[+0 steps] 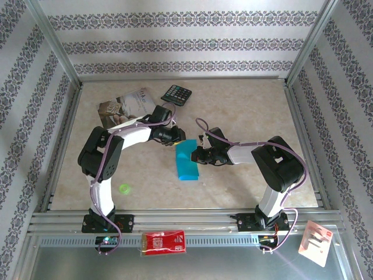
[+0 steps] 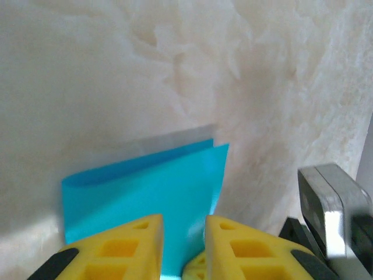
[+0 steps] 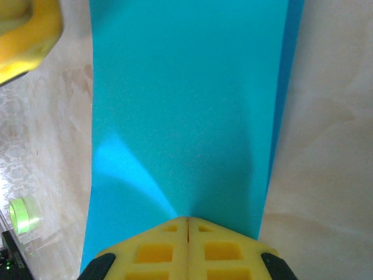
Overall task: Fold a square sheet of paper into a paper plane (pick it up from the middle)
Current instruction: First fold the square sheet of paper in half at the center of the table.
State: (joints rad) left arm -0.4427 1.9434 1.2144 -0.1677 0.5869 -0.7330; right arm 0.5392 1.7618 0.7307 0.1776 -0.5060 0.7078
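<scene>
Built of white links [image 1: 111, 192] and black joints [image 1: 90, 160], draped in lilac cables [image 1: 203, 122], tipped with yellow left end effector [image 2: 183, 224] and right end effector [image 3: 187, 220], each pierced by square cut-outs.

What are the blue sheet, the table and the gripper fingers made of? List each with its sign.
Blue sheet: thin matte paper, seemingly; it folds into flat layers and buckles softly. Table: beige veined marble-look surface, possibly laminate. Fingers: yellow moulded plastic, probably, with square recesses.
</scene>
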